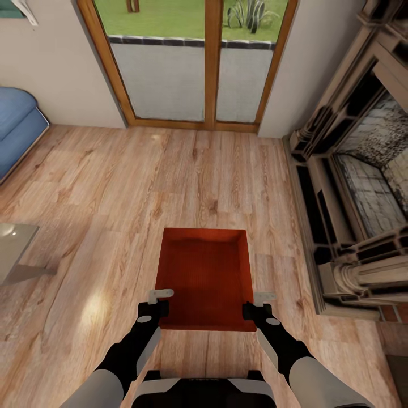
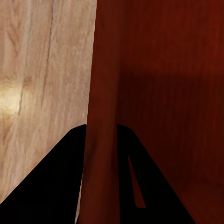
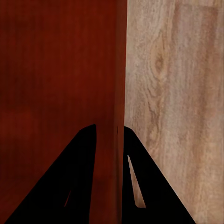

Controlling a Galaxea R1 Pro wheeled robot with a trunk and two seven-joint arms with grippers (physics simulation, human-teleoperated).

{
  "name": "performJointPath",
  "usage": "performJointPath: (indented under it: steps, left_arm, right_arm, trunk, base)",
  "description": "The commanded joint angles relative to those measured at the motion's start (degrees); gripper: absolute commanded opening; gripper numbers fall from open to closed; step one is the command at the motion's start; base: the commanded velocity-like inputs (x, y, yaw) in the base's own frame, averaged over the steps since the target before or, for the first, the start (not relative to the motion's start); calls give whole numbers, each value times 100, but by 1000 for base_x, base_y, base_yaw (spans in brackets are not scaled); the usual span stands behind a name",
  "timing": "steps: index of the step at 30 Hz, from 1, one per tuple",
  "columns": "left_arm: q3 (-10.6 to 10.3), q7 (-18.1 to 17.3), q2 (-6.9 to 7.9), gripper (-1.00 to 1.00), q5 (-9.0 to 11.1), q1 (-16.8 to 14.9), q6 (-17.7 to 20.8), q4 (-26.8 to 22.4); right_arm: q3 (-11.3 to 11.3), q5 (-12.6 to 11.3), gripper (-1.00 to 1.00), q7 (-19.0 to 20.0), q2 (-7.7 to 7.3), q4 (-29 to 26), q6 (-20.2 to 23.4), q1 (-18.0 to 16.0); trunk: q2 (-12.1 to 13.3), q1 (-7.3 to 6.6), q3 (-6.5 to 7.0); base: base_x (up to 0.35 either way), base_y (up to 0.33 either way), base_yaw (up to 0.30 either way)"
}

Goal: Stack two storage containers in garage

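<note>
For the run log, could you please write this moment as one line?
room: living room | left gripper: shut on storage container wall | right gripper: shut on opposite wall | garage: not reached

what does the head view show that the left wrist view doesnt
Head view only: the blue sofa, the wood-framed glass doors, the ornate stone fireplace, the right tool at the bin's right wall, and the bin's whole open-top outline.

Left wrist view only: a close look at the left tool's dark fingers straddling the bin's left wall, one inside, one outside.

Both: the orange-red rectangular ribbed storage bin, the light wood plank floor and the left tool.
</note>
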Motion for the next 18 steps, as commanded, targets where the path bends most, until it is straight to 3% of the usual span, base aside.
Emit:
performJointPath:
  steps: [1, 18]
  left_arm:
    - [-26, 80, 23, -100, 38, 0, 42, -4]
    - [-28, 80, 22, -100, 39, 2, 42, -4]
  right_arm:
    - [46, 8, -100, -64, -9, -11, 4, -4]
    - [46, -1, -100, -56, -9, -12, 31, -4]
  trunk:
    - [37, -21, 15]
    - [719, -394, 320]
  base:
    - [0, 0, 0]
    - [0, 0, 0]
